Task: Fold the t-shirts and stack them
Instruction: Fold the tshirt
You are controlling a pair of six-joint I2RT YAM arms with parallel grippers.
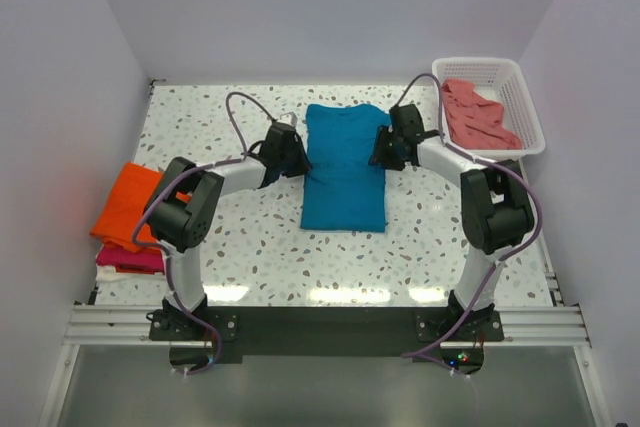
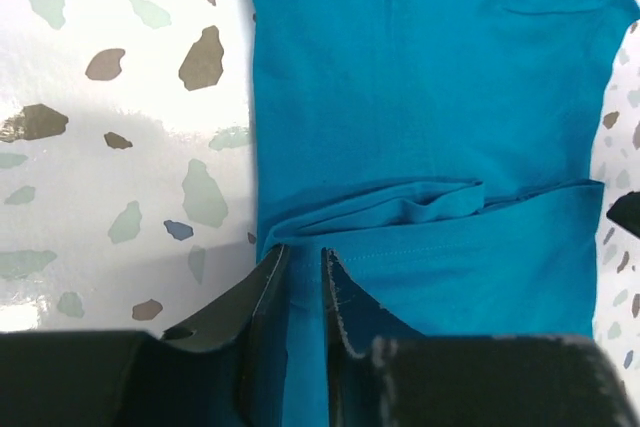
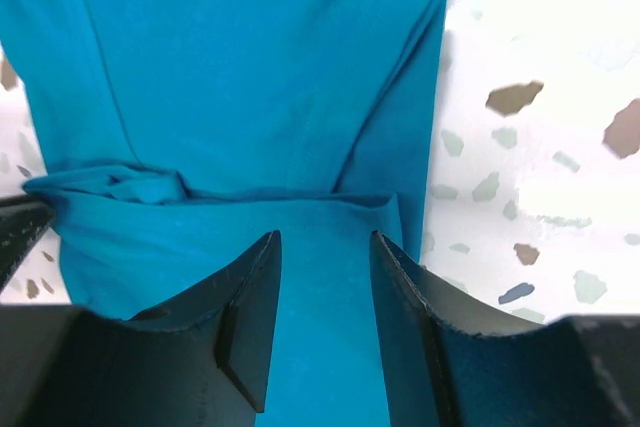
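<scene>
A teal-blue t-shirt (image 1: pixel 345 177) lies folded into a long strip mid-table, its near part doubled over the rest. My left gripper (image 1: pixel 296 157) sits at its left edge and my right gripper (image 1: pixel 385 150) at its right edge. In the left wrist view the left gripper (image 2: pixel 304 252) has its jaws only narrowly apart, with a ridge of the teal cloth (image 2: pixel 420 97) in the gap. The right gripper (image 3: pixel 325 237) stands open above the flat teal fold (image 3: pixel 250 67), holding nothing. A folded orange t-shirt (image 1: pixel 128 202) rests on a magenta one (image 1: pixel 130 259) at the left edge.
A white lattice basket (image 1: pixel 527 97) stands at the back right with a salmon-pink t-shirt (image 1: pixel 478 115) crumpled inside. Grey walls close in the speckled table (image 1: pixel 250 257) on three sides. The tip of the other gripper (image 2: pixel 628 212) shows across the shirt.
</scene>
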